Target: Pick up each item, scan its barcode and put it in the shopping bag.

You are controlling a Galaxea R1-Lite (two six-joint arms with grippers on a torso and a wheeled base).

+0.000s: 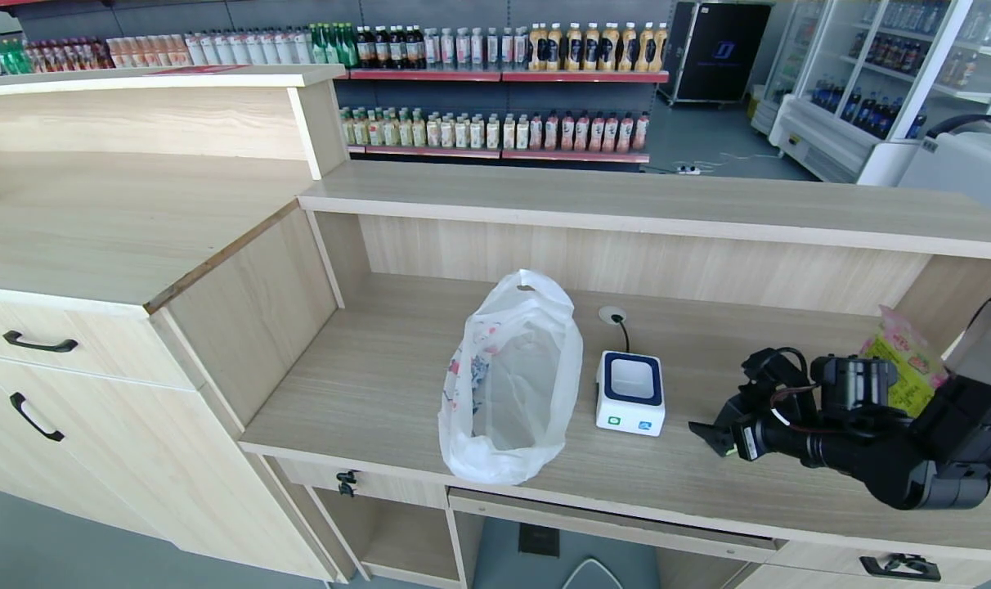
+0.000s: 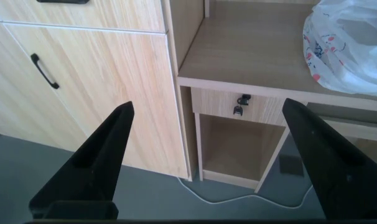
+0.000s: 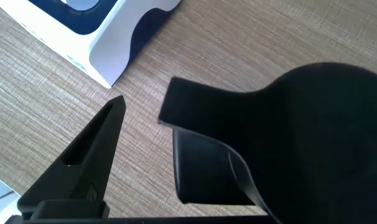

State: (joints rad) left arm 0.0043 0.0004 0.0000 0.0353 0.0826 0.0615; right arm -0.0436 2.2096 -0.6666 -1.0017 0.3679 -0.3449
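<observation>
Right gripper's [image 3: 142, 107] black fingers [image 3: 83, 168] are parted wide with nothing between them, low over the light wood-grain counter [image 1: 381, 368], just beside the white-and-blue box scanner [image 1: 630, 393]. The yellow-green snack packet [image 1: 904, 360] sits behind that arm, partly hidden. The crumpled white plastic shopping bag [image 1: 512, 384] lies left of the scanner. Left gripper [image 2: 208, 109] is spread wide and empty, off the counter's front-left corner.
</observation>
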